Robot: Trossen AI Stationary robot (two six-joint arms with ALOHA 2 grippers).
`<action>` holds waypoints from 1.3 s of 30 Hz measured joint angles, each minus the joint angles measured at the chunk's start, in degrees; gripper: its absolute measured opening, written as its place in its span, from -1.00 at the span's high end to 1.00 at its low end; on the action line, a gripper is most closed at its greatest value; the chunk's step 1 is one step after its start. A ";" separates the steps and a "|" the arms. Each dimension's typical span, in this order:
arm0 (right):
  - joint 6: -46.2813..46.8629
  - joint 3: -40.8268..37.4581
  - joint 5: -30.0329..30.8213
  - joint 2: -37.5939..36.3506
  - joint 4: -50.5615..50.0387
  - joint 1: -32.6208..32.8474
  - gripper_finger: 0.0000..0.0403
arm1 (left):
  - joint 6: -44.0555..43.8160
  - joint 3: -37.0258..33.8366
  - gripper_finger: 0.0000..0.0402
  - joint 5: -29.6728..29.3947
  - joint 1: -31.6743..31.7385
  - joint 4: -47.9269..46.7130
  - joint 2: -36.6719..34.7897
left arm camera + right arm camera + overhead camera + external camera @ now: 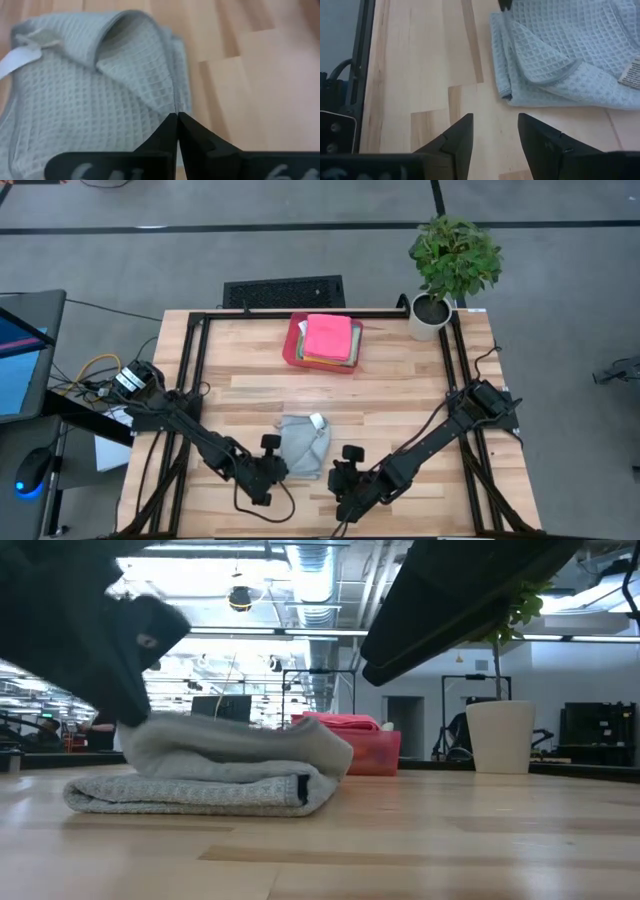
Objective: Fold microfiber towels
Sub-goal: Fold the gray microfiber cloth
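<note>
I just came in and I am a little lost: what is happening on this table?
A two-armed robot is folding towels. A grey towel lies partly folded near the table's front edge. The left gripper is shut at that towel's edge, while the right gripper is open over bare wood beside it. Further back, a red tray holds a stack of towels with a pink towel on top.
</note>
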 joint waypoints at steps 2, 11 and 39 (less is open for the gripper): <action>-0.26 0.00 -0.02 0.00 0.00 -0.06 0.10 | -1.30 -0.76 0.98 -1.28 -0.26 -0.04 0.00; -0.95 -0.29 0.22 0.15 0.12 -1.47 0.09 | -7.66 -4.50 0.99 -2.08 -0.49 0.12 0.00; -13.01 1.17 -6.01 0.39 2.94 -13.08 0.07 | -6.49 -4.54 0.99 -3.19 -1.48 3.30 0.00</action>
